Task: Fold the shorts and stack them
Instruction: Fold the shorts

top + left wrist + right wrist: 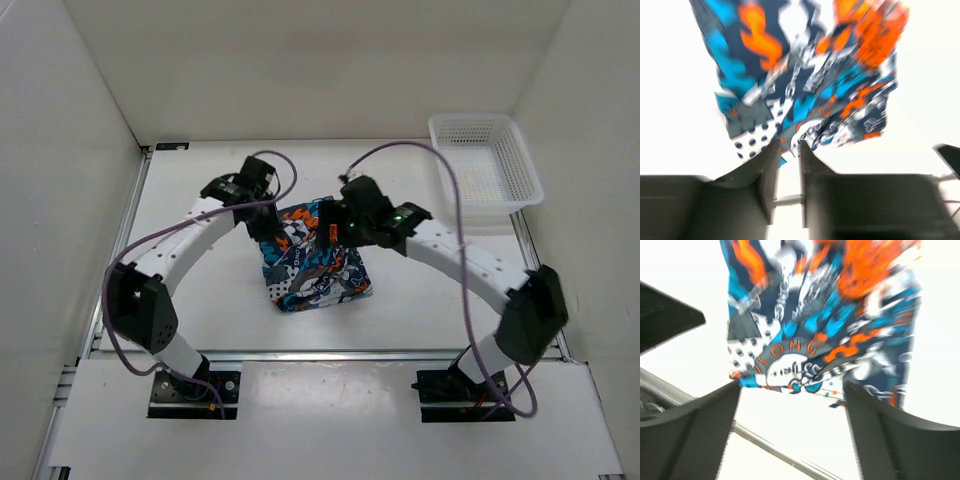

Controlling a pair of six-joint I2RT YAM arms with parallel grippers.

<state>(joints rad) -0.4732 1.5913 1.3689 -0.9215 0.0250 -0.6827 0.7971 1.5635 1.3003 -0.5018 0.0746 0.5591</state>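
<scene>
Shorts lie folded mid-tabletop. Left gripper barely parted at their edge, right gripper spread wide, holding nothing.

A robotics lab cell. Plain white walls box in a white table. An aluminium rail lines its near edge.

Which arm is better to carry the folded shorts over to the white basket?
Right, probably. The right gripper is wide open at the edge of the shorts, and the basket sits far right, nearer it than the left gripper.
</scene>
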